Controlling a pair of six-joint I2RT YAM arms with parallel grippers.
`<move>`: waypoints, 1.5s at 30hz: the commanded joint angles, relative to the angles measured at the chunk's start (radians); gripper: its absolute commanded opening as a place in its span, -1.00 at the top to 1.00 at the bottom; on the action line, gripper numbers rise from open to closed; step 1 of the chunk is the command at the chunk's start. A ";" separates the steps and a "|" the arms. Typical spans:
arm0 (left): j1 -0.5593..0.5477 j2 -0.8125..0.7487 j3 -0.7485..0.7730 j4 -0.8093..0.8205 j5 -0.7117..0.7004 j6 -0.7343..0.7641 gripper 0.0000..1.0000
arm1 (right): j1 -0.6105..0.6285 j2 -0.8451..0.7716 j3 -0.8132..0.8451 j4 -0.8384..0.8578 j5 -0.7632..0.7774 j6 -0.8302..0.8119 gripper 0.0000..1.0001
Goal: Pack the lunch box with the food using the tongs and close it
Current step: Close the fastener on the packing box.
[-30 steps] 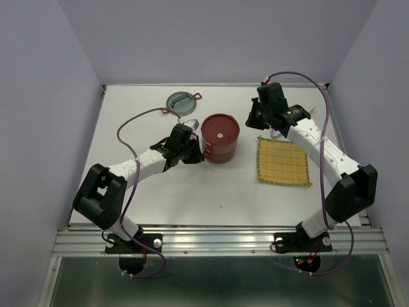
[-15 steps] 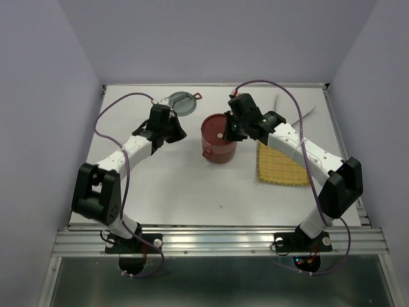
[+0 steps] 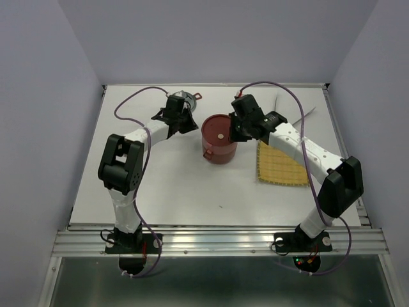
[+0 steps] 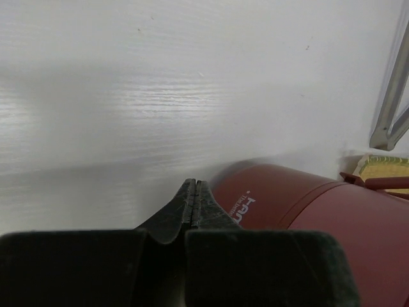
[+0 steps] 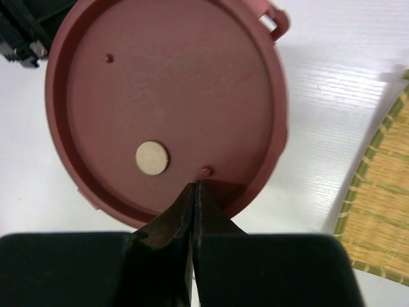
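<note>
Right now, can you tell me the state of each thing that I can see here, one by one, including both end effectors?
Lunch box: upright, closed.
Lid: on the lunch box.
Left end effector: shut, holding nothing, beside the lunch box.
Right end effector: shut, holding nothing, tips at the lid's edge.
Tongs: lying on the table, not held.
Mat: flat on the table.
Grey disc: lying at the back, partly hidden by the left arm.

The left arm [image 3: 150,132] and right arm [image 3: 300,144] have white links, black joints and black bases. A purple cable [image 3: 268,82] loops along each. Black fingers [image 4: 179,214] taper to thin tips.
</note>
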State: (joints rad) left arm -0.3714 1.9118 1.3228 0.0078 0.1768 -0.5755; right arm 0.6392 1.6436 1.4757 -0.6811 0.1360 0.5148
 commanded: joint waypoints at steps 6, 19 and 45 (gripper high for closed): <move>-0.107 -0.066 -0.039 0.058 0.049 0.020 1.00 | -0.133 -0.010 -0.020 -0.040 0.071 -0.071 0.99; -0.143 -0.233 -0.154 -0.034 -0.062 0.046 1.00 | -0.145 -0.043 0.072 -0.014 0.082 -0.090 0.99; -0.293 -0.036 0.432 -0.322 -0.011 0.213 1.00 | 0.005 -0.441 -0.657 0.232 0.034 0.274 0.99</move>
State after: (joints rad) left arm -0.6689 1.8370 1.6958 -0.2504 0.0986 -0.3988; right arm 0.6422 1.1881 0.8261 -0.5694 0.1562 0.7391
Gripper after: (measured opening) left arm 0.029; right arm 0.014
